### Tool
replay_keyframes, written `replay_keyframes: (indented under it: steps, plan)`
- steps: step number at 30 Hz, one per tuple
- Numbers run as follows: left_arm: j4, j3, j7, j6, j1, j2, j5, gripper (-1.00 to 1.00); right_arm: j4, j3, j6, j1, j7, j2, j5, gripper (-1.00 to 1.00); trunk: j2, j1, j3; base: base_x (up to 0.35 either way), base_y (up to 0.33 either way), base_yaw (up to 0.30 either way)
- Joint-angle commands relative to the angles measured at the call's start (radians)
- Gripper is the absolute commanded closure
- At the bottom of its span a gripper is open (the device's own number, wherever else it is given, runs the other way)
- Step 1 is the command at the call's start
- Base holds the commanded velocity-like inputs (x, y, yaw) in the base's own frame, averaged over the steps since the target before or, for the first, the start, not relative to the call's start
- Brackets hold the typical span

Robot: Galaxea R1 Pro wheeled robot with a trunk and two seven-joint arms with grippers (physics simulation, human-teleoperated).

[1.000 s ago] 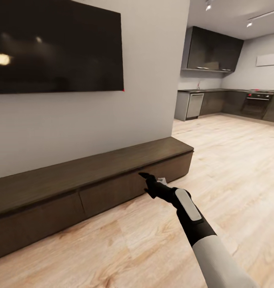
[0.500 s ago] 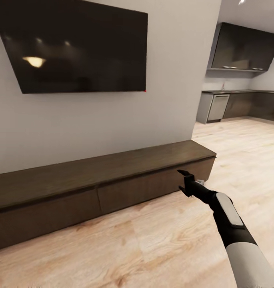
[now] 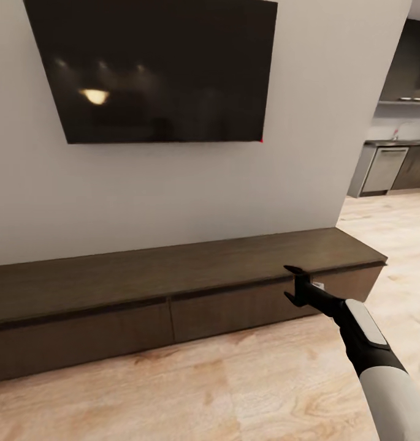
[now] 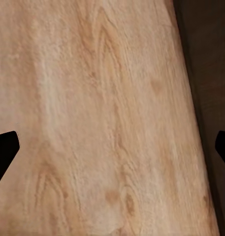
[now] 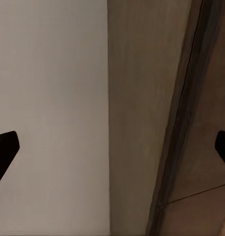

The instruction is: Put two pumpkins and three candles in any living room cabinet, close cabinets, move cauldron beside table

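A long, low dark-brown cabinet (image 3: 173, 269) runs along the wall, and its flat fronts look shut. My right gripper (image 3: 290, 283) is open and empty, held out just in front of the cabinet's right part. In the right wrist view the right gripper (image 5: 112, 147) faces the cabinet's top (image 5: 142, 123) and the grey wall (image 5: 48, 98). My left gripper (image 4: 112, 147) is open over bare wood floor (image 4: 92, 98), with a dark cabinet edge (image 4: 210, 59) at one side. The pumpkins, candles, cauldron and table are out of view.
A large black TV (image 3: 160, 67) hangs on the grey wall above the cabinet. At the far right the room opens to a kitchen with grey units (image 3: 384, 168). Light wood floor (image 3: 222, 392) stretches in front of the cabinet.
The whole view has swung left: the TV and cabinet sit further right in the picture and the kitchen has slid to the edge. My right arm stays stretched out and open.
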Motion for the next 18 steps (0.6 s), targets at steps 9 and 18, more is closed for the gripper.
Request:
replay_keyframes:
  steps: [9, 18]
  plan:
    - [0.000, 0.007, 0.000, 0.046, -0.002, 0.002, 0.020, -1.00, -0.003, 0.004, -0.054, 0.022, 0.221, 0.003, 0.006, -1.00, 0.000, 0.000, -0.001, 0.198, -0.082, 0.136]
    - [-0.053, 0.016, 0.001, 0.154, -0.002, 0.001, 0.019, -1.00, 0.009, 0.006, -0.128, 0.043, 0.321, 0.004, 0.027, -1.00, -0.022, 0.014, -0.034, 0.010, -0.005, 0.005]
